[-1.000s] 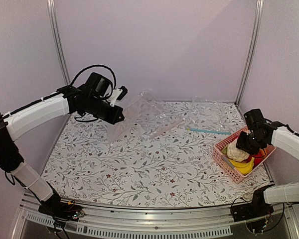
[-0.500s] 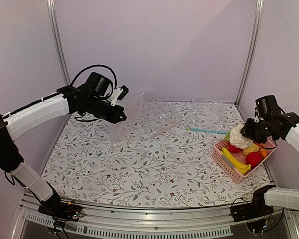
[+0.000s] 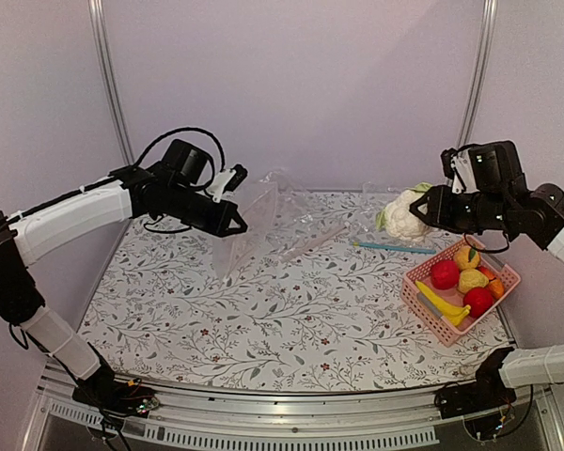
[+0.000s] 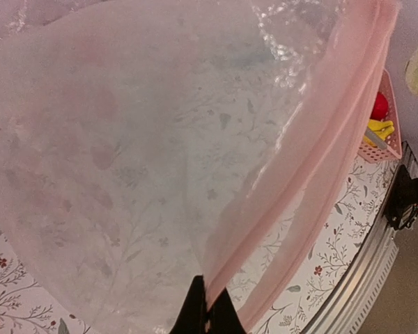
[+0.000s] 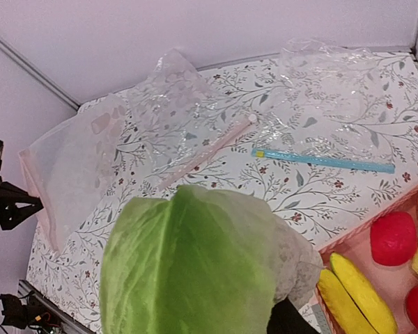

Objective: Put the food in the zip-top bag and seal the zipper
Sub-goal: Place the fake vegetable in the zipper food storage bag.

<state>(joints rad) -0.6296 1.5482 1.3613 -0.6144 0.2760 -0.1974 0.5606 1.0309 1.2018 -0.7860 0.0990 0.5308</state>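
Cauliflower (image 3: pixel 404 218) in the air, zip-top bag (image 3: pixel 268 221) held up by one edge.
Right gripper (image 3: pixel 427 209) closed on the cauliflower, raised at back right, up-left of the pink basket (image 3: pixel 430 315) and near the teal zipper strip (image 3: pixel 393 247) in the top view. Left gripper (image 3: pixel 233 221) pinched tight on the zip-top bag's edge at back left, that side lifted, far end resting on the floral table (image 3: pixel 263 319). In the basket: red fruits (image 3: pixel 444 273), banana (image 3: pixel 442 303), other yellow and orange pieces.

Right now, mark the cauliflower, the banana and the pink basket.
cauliflower (image 3: pixel 406 218): top external view, its white head.
banana (image 3: pixel 442 303): top external view, its middle.
pink basket (image 3: pixel 425 318): top external view, its near-left wall.
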